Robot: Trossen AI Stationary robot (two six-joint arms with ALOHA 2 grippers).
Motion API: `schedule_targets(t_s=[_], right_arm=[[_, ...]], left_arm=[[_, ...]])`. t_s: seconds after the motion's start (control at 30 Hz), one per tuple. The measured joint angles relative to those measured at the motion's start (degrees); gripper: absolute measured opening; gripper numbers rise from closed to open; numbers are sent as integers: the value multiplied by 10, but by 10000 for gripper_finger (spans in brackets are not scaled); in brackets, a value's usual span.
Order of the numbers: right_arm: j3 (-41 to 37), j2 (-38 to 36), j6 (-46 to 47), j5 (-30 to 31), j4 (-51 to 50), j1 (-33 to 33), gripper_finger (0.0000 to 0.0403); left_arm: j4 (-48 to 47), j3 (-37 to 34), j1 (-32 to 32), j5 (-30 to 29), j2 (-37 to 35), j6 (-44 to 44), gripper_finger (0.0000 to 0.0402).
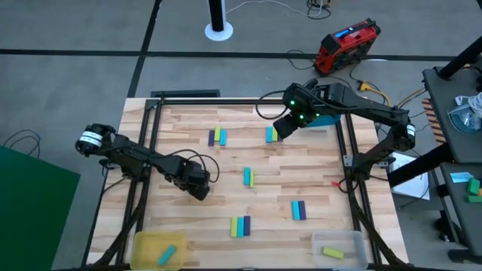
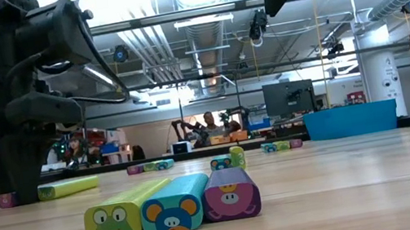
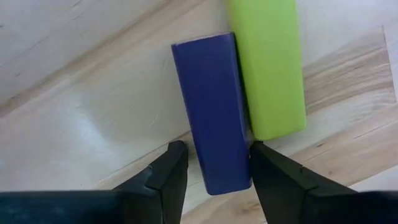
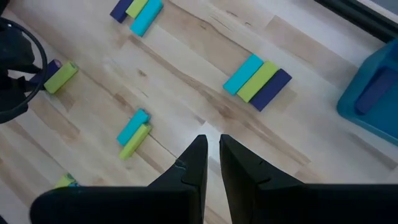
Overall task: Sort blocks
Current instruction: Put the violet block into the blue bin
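A pale wooden table (image 1: 248, 203) with visible grain stands in a large workshop, with a grey floor around it. Low over the table's left side, the left gripper (image 3: 211, 163) has its two dark fingers partly open, one on each side of a purple block (image 3: 211, 112). The fingers are close to its long sides, but I cannot tell whether they touch. A yellow-green block (image 3: 267, 62) lies flush against the purple one. The right gripper (image 4: 212, 152) hangs high over the far right of the table, its fingers nearly closed and holding nothing.

More blocks lie scattered in small groups across the table, including a trio (image 2: 171, 205) near the front edge. Each is a smooth, flat bar with rounded corners; the trio's ends carry cartoon animal faces. A yellow tray (image 1: 157, 247) holds a cyan bar, a clear tray (image 1: 339, 242) a yellow-green one.

The likely risk is the far finger catching the yellow-green neighbour, dragging or pinching both together.
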Motion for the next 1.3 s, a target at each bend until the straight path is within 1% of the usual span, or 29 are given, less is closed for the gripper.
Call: schedule_targets(t_s=[0.23,0.5,0.77,0.87,1.03,1.13,1.23,1.3], right_arm=[[0,0,-3,0,0,0,34],[0,0,-3,0,0,0,34],[0,0,-3,1,3,0,34],[0,0,-3,1,5,0,34],[0,0,-3,1,7,0,34],[-1,0,-3,1,13,0,34],[-1,0,12,0,17,0,34],[-1,0,35,-4,19,0,34]], left_arm=[[-1,0,0,0,0,-6,146],[-2,-1,0,0,1,-13,73],[-8,3,0,2,-2,-26,72],[-39,15,0,1,-4,-19,72],[-118,53,0,0,-13,12,72],[-155,81,0,-2,-23,47,72],[-180,112,0,-18,-43,108,72],[-174,137,-1,-41,-60,177,72]])
